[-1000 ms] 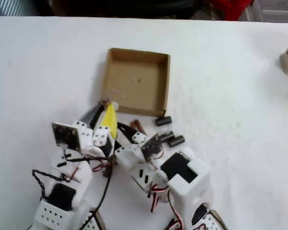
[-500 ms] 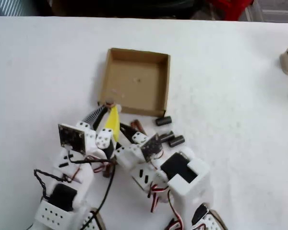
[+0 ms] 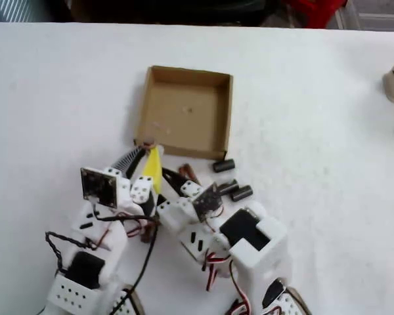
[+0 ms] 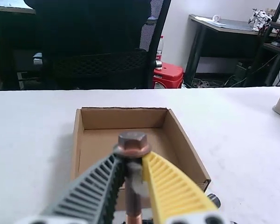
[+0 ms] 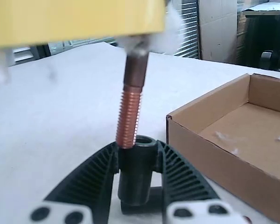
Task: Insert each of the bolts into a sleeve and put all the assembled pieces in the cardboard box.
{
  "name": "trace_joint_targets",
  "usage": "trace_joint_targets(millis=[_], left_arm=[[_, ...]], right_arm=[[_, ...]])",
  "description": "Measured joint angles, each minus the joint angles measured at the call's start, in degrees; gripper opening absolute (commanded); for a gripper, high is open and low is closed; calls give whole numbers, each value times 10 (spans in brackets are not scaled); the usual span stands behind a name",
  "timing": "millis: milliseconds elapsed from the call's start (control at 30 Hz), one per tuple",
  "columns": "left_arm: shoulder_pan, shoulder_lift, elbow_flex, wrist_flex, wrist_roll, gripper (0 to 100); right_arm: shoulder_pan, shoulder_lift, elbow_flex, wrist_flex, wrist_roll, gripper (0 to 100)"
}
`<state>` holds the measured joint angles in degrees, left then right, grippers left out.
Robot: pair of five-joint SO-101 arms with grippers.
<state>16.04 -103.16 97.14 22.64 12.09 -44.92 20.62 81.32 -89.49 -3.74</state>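
White flat table (image 3: 315,131); plain tan square cardboard box (image 3: 184,118); copper-coloured threaded metal bolt (image 5: 129,116); matte black round sleeve (image 5: 136,177); left gripper (image 4: 132,161) ribbed, one finger grey, one yellow; right gripper (image 5: 136,150) ribbed, black.

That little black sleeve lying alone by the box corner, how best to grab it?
Probably around the middle of the sleeve, coming down from above: it lies on its side on the table, so its round body can be pinched across from both sides.
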Motion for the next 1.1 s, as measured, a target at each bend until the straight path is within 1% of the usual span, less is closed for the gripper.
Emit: trace_joint_targets(millis=[167,433,533,633,767,900,1100], left_arm=[[-24,0,0,-9,-1,20],[-24,0,0,-9,0,20],[-24,0,0,-9,11,20],[-24,0,0,-9,12,20],[-24,0,0,-9,12,20],[-24,0,0,11,12,20],[-24,0,0,15,12,20]], right_arm=[[0,0,0,0,0,16],[0,0,0,0,0,16],[0,0,8,-5,0,16],[-16,0,27,-36,0,16],[-29,0,32,-44,0,16],[-29,0,34,-46,0,16],[-30,0,35,-46,0,16]])
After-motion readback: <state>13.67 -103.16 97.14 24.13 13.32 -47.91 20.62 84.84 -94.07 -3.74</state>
